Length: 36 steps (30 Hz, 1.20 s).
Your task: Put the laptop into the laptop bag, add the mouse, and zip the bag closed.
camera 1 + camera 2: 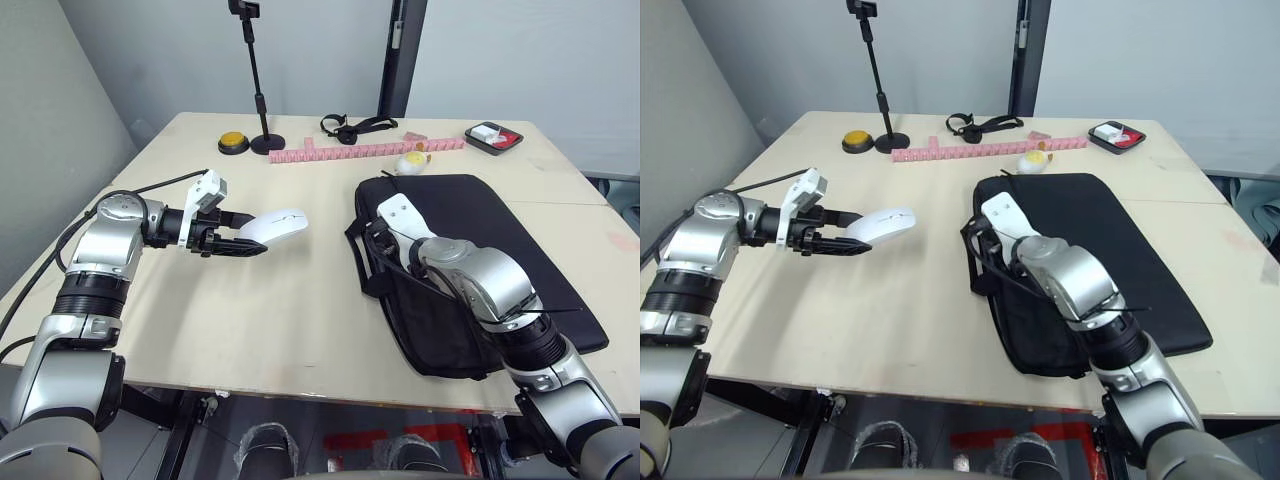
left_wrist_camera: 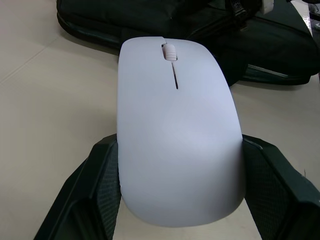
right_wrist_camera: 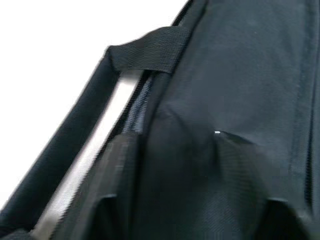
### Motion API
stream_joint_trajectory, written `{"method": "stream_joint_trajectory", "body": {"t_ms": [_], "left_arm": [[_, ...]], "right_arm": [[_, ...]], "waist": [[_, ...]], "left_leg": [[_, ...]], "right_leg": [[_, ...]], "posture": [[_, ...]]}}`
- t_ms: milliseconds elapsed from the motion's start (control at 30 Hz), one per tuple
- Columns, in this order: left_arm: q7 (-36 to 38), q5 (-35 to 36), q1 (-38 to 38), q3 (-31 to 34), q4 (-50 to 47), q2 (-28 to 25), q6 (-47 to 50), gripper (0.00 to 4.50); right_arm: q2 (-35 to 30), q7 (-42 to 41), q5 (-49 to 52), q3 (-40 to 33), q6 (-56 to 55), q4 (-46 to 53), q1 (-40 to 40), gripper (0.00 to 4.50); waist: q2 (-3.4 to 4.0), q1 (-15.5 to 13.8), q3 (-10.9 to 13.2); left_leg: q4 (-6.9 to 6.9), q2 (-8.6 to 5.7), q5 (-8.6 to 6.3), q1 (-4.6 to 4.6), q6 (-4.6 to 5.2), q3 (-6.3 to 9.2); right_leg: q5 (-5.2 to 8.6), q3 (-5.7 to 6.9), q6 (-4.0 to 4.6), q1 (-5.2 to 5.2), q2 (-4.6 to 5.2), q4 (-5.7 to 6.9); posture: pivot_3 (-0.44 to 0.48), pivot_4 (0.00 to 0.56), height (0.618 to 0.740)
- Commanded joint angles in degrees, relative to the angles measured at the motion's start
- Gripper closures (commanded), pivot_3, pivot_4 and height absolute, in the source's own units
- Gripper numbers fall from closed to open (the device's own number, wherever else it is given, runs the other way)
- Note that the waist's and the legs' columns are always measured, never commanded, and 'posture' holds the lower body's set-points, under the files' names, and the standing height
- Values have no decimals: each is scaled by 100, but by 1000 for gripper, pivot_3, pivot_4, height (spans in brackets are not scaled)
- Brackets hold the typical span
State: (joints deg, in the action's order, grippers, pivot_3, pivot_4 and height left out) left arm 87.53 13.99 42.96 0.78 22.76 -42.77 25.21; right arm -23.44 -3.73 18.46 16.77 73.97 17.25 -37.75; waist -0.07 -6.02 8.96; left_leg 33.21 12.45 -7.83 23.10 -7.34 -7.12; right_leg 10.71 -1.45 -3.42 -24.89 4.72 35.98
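Observation:
My left gripper (image 1: 255, 238) is shut on the white mouse (image 1: 272, 227), holding it by its rear end well above the table, left of the bag. The mouse (image 2: 175, 125) points its scroll wheel toward the bag. The black laptop bag (image 1: 500, 230) lies flat on the right half of the table, its strap handles (image 1: 358, 240) hanging off its left edge. At that left edge my right gripper (image 1: 385, 245) is closing on a fold of the bag's black fabric (image 3: 200, 100) between its fingers (image 3: 120, 175). The laptop is hidden.
Along the far side of the table stand a yellow button (image 1: 233, 142), a black stand (image 1: 268, 145), a pink strip (image 1: 365, 150), a black strap (image 1: 352, 125), a white duck toy (image 1: 412, 162) and a black tray (image 1: 494, 137). The bag's lower corner stops short of the front table edge.

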Motion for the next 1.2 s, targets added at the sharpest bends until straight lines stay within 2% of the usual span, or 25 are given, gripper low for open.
{"method": "stream_joint_trajectory", "body": {"t_ms": [33, 133, 167, 433, 533, 600, 733, 833, 933, 1067, 1200], "left_arm": [[-4, 189, 54, -12, -246, -57, 6, 1706], [-48, 237, 97, -23, -248, -10, 23, 1706], [-67, 268, 108, -24, -255, 12, 30, 1706], [-162, 321, 123, -140, -202, 117, -21, 1706], [-179, 314, 123, -192, -174, 151, -62, 1706], [-167, 324, 138, -223, -156, 183, -51, 1706], [-171, 289, 183, -278, -99, 256, -94, 1706], [-178, 261, 275, -357, 42, 370, -159, 1706], [-173, 233, 351, -431, 157, 440, -220, 1706], [-157, 201, 432, -499, 280, 525, -271, 1706], [-160, 154, 486, -593, 449, 634, -364, 1706]], "right_arm": [[-79, -153, -152, -89, 72, 18, 42, 3456], [-137, -238, -248, -65, 85, 18, 4, 4446], [-166, -265, -285, -49, 99, 26, -11, 4477], [-257, -495, -338, -236, 409, 185, -228, 4477], [49, -659, -70, -851, 918, 272, -494, 4477], [366, -846, 171, -1507, 1385, 343, -805, 4477], [422, -1203, 593, -2369, 1852, 339, -1384, 4477], [-308, -1636, 940, -2967, 1853, -57, -1981, 4477], [-882, -1935, 1144, -3182, 1853, -338, -2306, 4477], [-1218, -2167, 1290, -3454, 1828, -572, -2497, 4477], [-1259, -2189, 1318, -3533, 1817, -645, -2436, 4477]], "waist": [[0, -8, 0], [0, -14, 0], [0, -15, 0], [0, -26, 0], [0, -24, 0], [0, -13, 0], [0, 7, 0], [3, -4, 2], [3, -23, 2], [3, -24, 2], [3, -26, 2]], "left_leg": [[1, 0, 0, 0, 0, 1], [6, 0, 1, -1, -1, 2], [7, 0, 1, -1, -1, 2], [10, -2, 2, 0, -1, 2], [10, -2, 3, 2, -1, 2], [10, -2, 3, 4, 0, 2], [9, -1, 4, 3, 1, 2], [8, 3, 5, 4, 0, 2], [7, 2, 6, 7, 2, 1], [2, 3, 6, 7, 3, 0], [8, 3, 8, 6, 6, 0]], "right_leg": [[0, 0, 0, 0, 0, 2], [0, 0, 0, 1, 1, 8], [0, 0, 0, 1, 2, 9], [-1, 0, -1, 2, 3, 10], [-1, 0, -2, 0, 2, 10], [-2, 0, -2, -2, 2, 10], [-2, -1, -1, -4, 0, 13], [-2, -1, -1, -7, -4, 14], [-3, -2, -1, -9, -4, 12], [0, -2, 2, -11, -7, 9], [0, -2, 3, -8, -6, 16]], "posture": [[0, 150, 739], [0, 150, 739], [0, 150, 739], [0, 150, 739], [0, 150, 739], [0, 150, 739], [0, 150, 739], [0, 150, 739], [0, 150, 739], [0, 150, 739], [0, 150, 739]]}}
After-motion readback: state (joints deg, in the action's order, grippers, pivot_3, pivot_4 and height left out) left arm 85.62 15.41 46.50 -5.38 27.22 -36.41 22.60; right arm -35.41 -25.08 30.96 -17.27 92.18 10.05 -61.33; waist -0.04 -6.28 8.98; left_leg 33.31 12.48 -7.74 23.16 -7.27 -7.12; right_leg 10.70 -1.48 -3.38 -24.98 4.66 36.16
